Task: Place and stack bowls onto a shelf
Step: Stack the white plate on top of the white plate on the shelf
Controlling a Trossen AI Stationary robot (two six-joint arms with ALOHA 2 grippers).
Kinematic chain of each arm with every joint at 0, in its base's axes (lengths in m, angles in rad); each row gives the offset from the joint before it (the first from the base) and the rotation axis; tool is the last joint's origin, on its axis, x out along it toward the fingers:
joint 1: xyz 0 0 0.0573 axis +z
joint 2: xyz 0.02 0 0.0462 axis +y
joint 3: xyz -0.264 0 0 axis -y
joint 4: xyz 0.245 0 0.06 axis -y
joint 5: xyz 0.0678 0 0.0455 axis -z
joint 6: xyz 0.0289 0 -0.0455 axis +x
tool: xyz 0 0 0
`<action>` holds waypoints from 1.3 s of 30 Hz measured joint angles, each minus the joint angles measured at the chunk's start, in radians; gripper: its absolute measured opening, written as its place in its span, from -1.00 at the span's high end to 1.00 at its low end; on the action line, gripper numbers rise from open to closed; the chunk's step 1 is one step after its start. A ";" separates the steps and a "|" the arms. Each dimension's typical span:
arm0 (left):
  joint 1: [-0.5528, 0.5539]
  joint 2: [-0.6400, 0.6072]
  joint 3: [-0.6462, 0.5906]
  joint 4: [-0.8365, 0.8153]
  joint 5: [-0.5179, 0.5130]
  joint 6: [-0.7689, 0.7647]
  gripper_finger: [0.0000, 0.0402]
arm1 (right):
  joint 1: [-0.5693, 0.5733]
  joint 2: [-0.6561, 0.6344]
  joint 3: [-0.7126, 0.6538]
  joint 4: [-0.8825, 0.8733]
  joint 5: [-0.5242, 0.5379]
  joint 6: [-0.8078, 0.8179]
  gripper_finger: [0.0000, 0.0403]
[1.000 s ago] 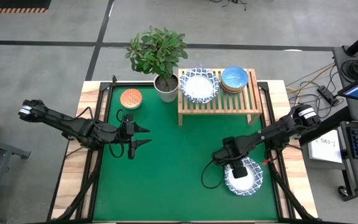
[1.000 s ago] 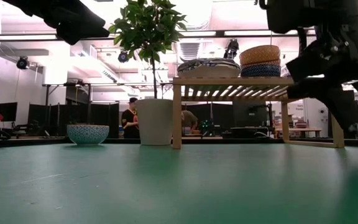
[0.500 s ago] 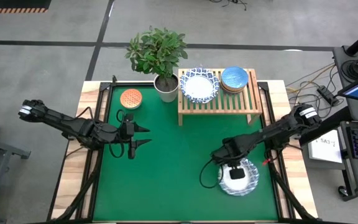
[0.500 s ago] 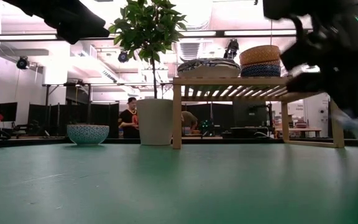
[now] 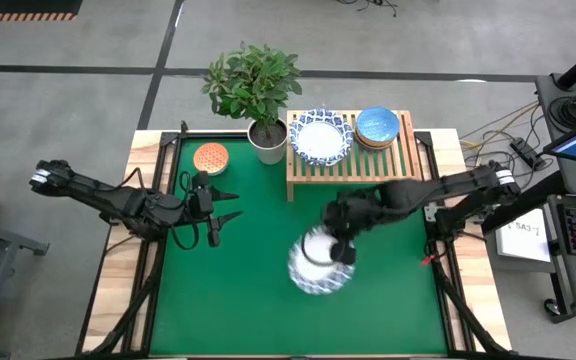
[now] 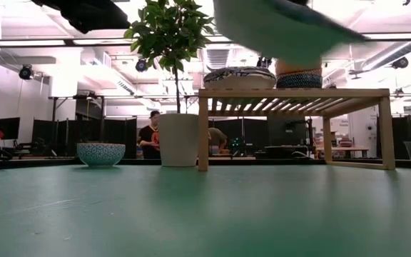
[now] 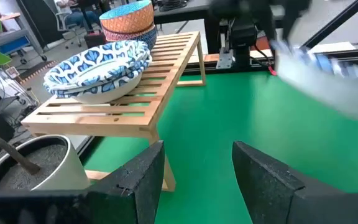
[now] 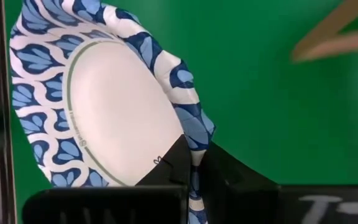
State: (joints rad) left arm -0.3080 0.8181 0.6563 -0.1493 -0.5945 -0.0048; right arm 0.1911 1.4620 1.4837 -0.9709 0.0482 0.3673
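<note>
My right gripper is shut on a wide white bowl with a blue-patterned rim, held above the middle of the green table; it shows blurred in the low view. The wooden shelf at the far side carries stacked blue-rimmed bowls and a light blue bowl on a woven one. An orange-red bowl rests on its base at the far left. My left gripper hovers open at the left with nothing between its fingers. My right gripper pinches the bowl's rim between its two fingers, one finger on the white inside and one on the outer wall. The fingers slant down from the table's far right. The bowl is lifted clear of the table and hangs tilted.
A plant in a white pot stands just left of the shelf. Wooden borders run along the table's left and right sides. People show in the room beyond the table.
My right gripper has shut on the bowl's rim at the near right, lifted the bowl clear and swung it up and toward the table's middle, leftward and a little toward the far edge. The bowl has tipped from flat on the table.
</note>
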 joint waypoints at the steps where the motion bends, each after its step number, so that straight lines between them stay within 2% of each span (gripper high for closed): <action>1: 0.000 0.000 0.000 -0.001 0.000 0.000 0.14 | -0.016 -0.001 0.036 0.000 0.019 0.000 0.96; 5: 0.000 0.000 0.000 -0.012 0.000 0.000 0.14 | -0.087 -0.001 0.183 -0.036 0.097 0.000 0.96; 10: 0.000 0.000 -0.001 -0.035 0.001 -0.003 0.14 | -0.185 -0.001 0.343 -0.130 0.278 -0.009 0.96; 12: 0.000 0.000 -0.001 -0.034 0.001 -0.003 0.14 | -0.240 -0.001 0.403 -0.171 0.318 -0.017 0.96; 16: 0.000 0.000 -0.001 -0.034 0.001 -0.003 0.14 | -0.366 -0.002 0.492 -0.211 0.321 -0.025 0.96; 20: 0.000 0.000 -0.002 -0.034 0.001 -0.003 0.14 | -0.490 -0.002 0.525 -0.209 0.310 -0.047 0.96; 26: 0.000 0.000 -0.002 -0.042 0.001 -0.003 0.14 | -0.644 -0.001 0.496 -0.212 0.195 -0.068 0.96; 32: 0.000 0.000 -0.002 -0.045 0.001 -0.003 0.14 | -0.699 0.000 0.466 -0.200 0.180 -0.101 0.96; 39: 0.000 0.000 -0.002 -0.046 0.001 -0.003 0.14 | -0.701 0.002 0.416 -0.155 0.177 -0.110 0.96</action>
State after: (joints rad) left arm -0.3080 0.8177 0.6544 -0.1953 -0.5933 -0.0082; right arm -0.5095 1.4635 1.8993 -1.1257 0.2251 0.2575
